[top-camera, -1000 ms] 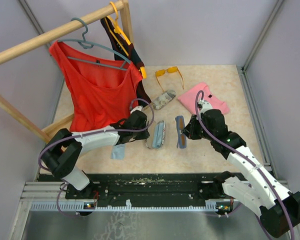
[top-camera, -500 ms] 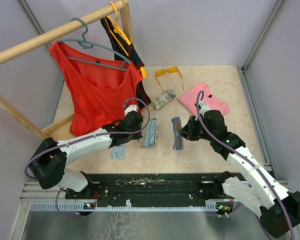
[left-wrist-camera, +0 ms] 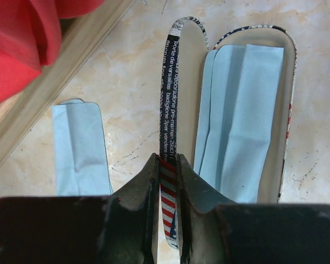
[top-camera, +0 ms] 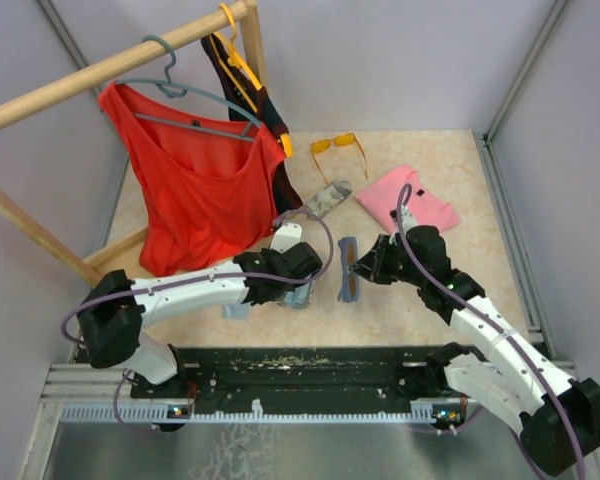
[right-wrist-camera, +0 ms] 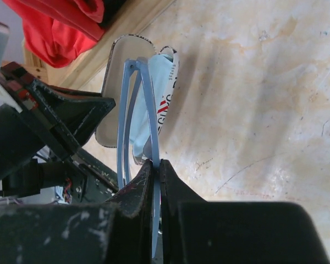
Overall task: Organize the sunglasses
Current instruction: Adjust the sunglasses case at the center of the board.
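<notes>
The slim greyish-lilac sunglasses point(top-camera: 347, 270) hang folded in my right gripper point(top-camera: 366, 266), which is shut on the bridge of the frame. My left gripper point(top-camera: 302, 283) is shut on the striped rim point(left-wrist-camera: 169, 137) of an open patterned case point(top-camera: 298, 297). A folded light-blue cloth point(left-wrist-camera: 242, 121) lies inside that case. In the right wrist view the case point(right-wrist-camera: 111, 104) sits just behind the sunglasses point(right-wrist-camera: 133, 110). The orange-yellow sunglasses point(top-camera: 338, 148) lie apart at the back of the table.
A second patterned case point(top-camera: 328, 198) lies behind the grippers, a pink cloth point(top-camera: 410, 202) to its right. Another light-blue cloth point(top-camera: 235, 310) lies flat by the left arm. A red top point(top-camera: 195, 190) hangs from a wooden rack point(top-camera: 100, 70) at the left.
The left gripper has carried the open case left and nearer. The right gripper has brought the lilac sunglasses leftward, close beside the case.
</notes>
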`<action>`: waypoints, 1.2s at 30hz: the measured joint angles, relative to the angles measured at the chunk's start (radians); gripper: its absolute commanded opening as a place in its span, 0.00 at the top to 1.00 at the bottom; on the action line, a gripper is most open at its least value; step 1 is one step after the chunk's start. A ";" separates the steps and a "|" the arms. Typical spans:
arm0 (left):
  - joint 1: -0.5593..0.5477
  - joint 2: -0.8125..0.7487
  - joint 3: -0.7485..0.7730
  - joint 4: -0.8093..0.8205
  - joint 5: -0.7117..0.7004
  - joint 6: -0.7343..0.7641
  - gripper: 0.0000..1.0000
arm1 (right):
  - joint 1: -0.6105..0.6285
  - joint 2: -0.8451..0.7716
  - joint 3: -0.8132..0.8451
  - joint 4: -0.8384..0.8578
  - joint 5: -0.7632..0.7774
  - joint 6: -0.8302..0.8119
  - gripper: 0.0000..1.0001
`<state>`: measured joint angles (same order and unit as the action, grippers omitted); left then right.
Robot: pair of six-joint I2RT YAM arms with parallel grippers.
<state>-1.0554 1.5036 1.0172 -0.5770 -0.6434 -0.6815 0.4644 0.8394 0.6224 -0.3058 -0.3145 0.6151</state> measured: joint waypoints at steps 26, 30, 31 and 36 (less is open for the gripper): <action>-0.106 0.126 0.063 -0.125 -0.056 -0.107 0.67 | 0.051 0.106 -0.249 0.433 0.040 0.383 1.00; -0.106 0.126 0.063 -0.114 -0.044 -0.108 0.64 | 0.075 0.138 -0.249 0.466 0.040 0.385 1.00; -0.106 0.126 0.063 -0.111 -0.040 -0.108 0.63 | 0.082 0.150 -0.249 0.476 0.041 0.385 1.00; -0.106 0.114 0.061 -0.094 -0.017 -0.111 0.59 | 0.113 0.191 -0.249 0.500 0.052 0.385 1.00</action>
<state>-1.1610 1.6180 1.0786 -0.6708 -0.6601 -0.7929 0.5770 1.0306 0.3733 0.1944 -0.2623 0.9997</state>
